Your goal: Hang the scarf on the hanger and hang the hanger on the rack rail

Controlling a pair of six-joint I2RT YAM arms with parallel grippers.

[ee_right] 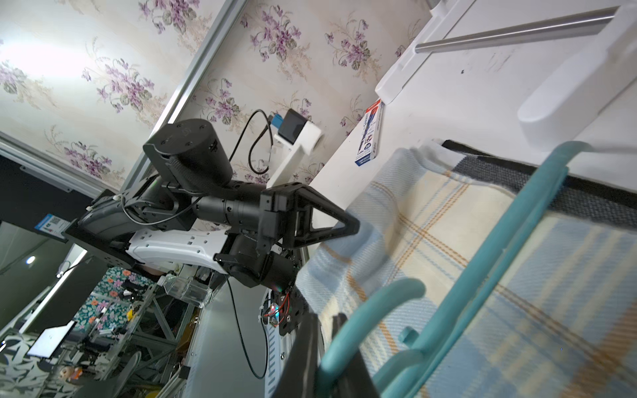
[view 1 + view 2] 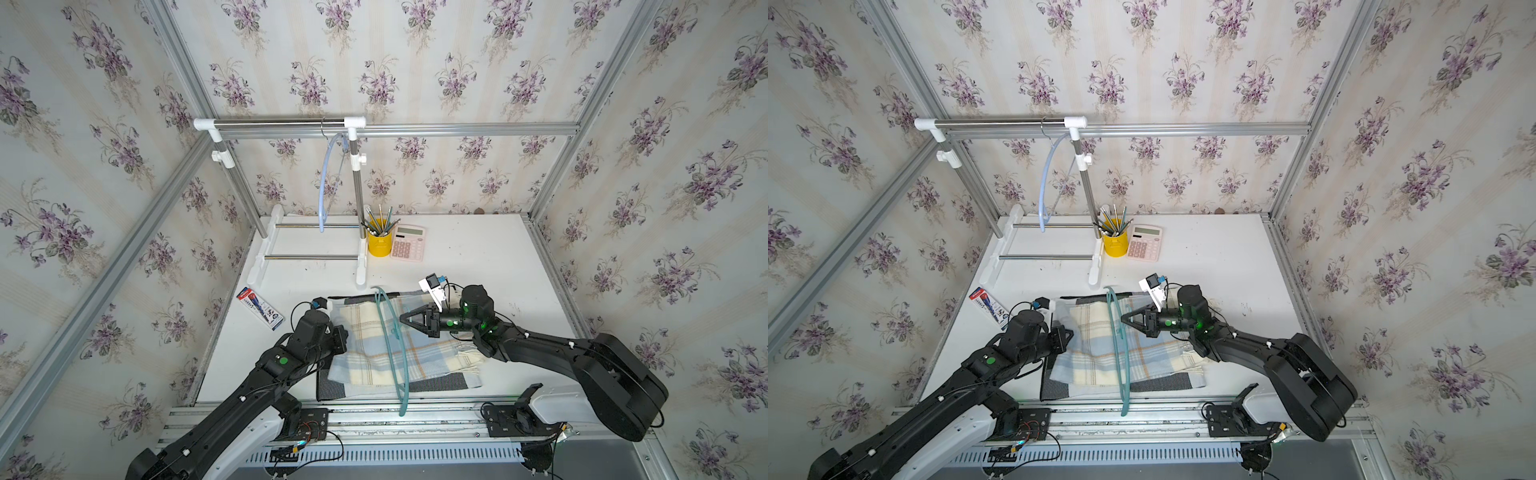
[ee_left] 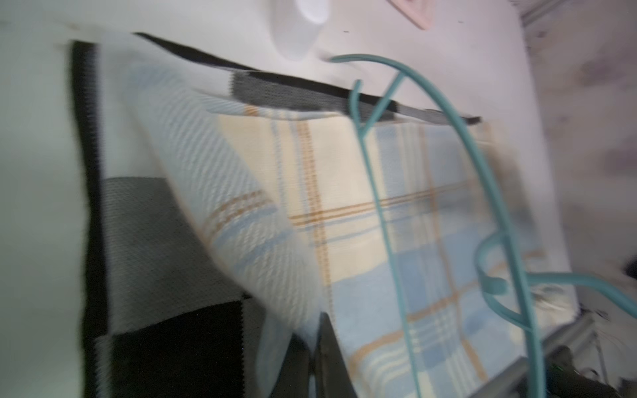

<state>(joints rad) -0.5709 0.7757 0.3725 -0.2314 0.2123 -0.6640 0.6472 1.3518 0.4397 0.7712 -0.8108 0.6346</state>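
Scarf [image 2: 368,345]: plaid, folded flat at the near middle of the table [image 2: 478,257], lying on a dark knit mat [image 2: 330,388].
Hanger [image 2: 403,401]: teal, lying across the scarf's middle, with one end past the table's near edge.
Left gripper [image 1: 351,225]: jaws closed on the scarf's left edge. In the left wrist view a fold of cloth rises toward it.
Right gripper [image 2: 402,319]: clamped on the hanger's hook, coming in from the scarf's right side.
Key relation: the scarf lies under the hanger, and its long axis runs left to right, crossing the hanger's, which runs far to near.
Hanger heading: hook toward the right arm, straight bar on the left arm's side. Whether the bar touches the cloth I cannot tell.
Nearer arm: the left for the cloth — it has the edge closest to the bar.
Step in hand, as I judge it: raising the left edge to carry it over or through the bar.
Risk: only the top layer may come up — the fold could open.
Rack [image 2: 278,121]: well behind, with a pale blue hanger [image 2: 322,187] hanging from it.
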